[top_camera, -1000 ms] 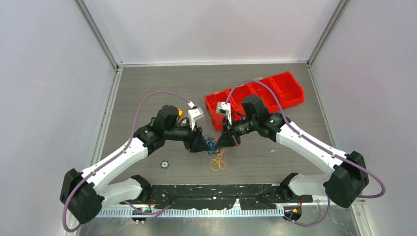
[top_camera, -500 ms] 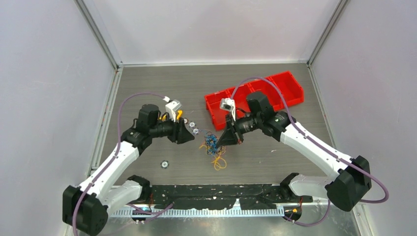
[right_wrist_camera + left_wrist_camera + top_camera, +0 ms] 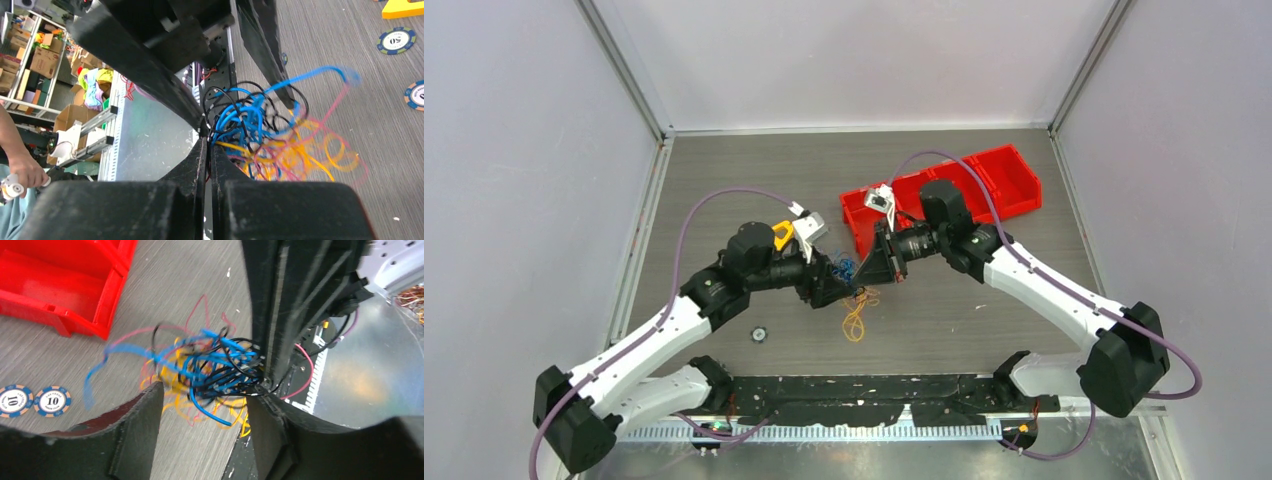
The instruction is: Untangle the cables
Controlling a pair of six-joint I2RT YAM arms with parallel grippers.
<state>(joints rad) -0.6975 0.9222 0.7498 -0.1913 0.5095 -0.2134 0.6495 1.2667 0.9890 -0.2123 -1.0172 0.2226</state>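
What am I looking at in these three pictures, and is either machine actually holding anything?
Two robot arms are bolted at the near edge of a table. One picture looks down from above. The other two come from a camera on each wrist, so each shows its own black fingers up close. Between the arms is a tangle of thin cables in blue, black, yellow and red. A red bin and a few poker chips also lie on the table. The right fingers are shut and seem to pinch strands of the tangle at their tips. The left fingers stand open on either side of the tangle, holding nothing.
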